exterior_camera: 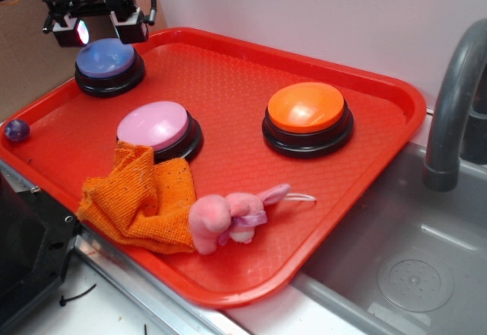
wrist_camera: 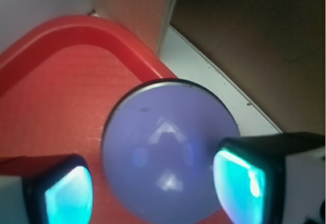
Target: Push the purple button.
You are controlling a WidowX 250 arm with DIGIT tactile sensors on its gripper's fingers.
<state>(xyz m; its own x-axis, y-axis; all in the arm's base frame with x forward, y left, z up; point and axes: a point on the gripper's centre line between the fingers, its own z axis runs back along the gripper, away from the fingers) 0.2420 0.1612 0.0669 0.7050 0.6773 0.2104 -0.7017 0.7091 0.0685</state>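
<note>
The purple button (exterior_camera: 106, 59), a periwinkle dome on a black round base, sits at the far left corner of the red tray (exterior_camera: 228, 84). My gripper (exterior_camera: 100, 29) hovers just above its dome, open, with nothing between the fingers. In the wrist view the purple button (wrist_camera: 168, 152) fills the space between my two glowing fingers (wrist_camera: 239, 186), and the gripper (wrist_camera: 153, 193) is centred over the dome. I cannot tell whether the fingers touch it.
A pink-lilac button (exterior_camera: 154, 126) and an orange button (exterior_camera: 307, 109) stand on the tray. An orange cloth (exterior_camera: 141, 198) and a pink plush bunny (exterior_camera: 232, 213) lie near its front edge. A small dark purple ball (exterior_camera: 17, 129) rests at the left rim. A sink (exterior_camera: 411, 266) and faucet (exterior_camera: 453, 99) lie right.
</note>
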